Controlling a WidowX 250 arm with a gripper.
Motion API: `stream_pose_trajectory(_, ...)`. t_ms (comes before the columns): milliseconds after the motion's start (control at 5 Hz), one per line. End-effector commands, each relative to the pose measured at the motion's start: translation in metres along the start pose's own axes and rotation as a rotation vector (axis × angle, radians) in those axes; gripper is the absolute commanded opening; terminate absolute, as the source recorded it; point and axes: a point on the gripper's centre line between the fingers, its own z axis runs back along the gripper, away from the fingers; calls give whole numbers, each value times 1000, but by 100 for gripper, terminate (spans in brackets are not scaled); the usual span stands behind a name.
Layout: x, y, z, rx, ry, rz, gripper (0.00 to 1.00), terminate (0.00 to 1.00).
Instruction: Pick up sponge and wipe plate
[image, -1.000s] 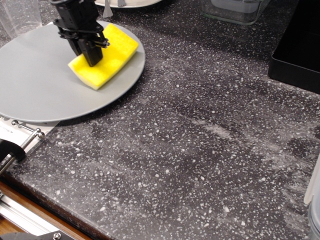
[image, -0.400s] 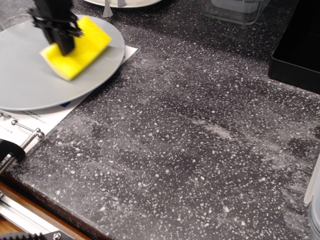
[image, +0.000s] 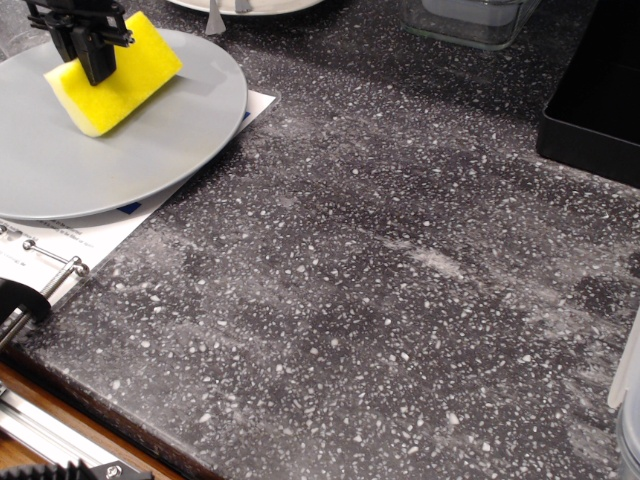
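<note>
The bright yellow sponge (image: 118, 78) lies pressed on the large grey plate (image: 150, 140) at the upper left. My black gripper (image: 92, 58) comes down from the top edge and is shut on the sponge, its fingers clamping the sponge's far long side. The plate's left part runs out of view. The sponge sits toward the plate's far middle.
A white paper sheet (image: 110, 228) lies under the plate. A white plate's rim (image: 250, 8) shows at the top. A clear glass container (image: 470, 20) stands at the top. A black tray (image: 595, 100) is at the right. A metal clamp (image: 35, 290) is at the lower left.
My gripper has dragged the sponge leftward across the plate. The plate itself slid left too, uncovering the paper sheet's corner.
</note>
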Motion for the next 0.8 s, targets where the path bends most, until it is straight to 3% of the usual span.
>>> stream_pose_trajectory(0,15,43,25,114,-51,97,0,0)
stream_pose_trajectory(200,16,56,32,123,-35,104,0,0)
stream_pose_trajectory(400,1,36,21,84,23,35,0,0)
stream_pose_trajectory(600,-25,-3,27,-49,122,-35,0,100)
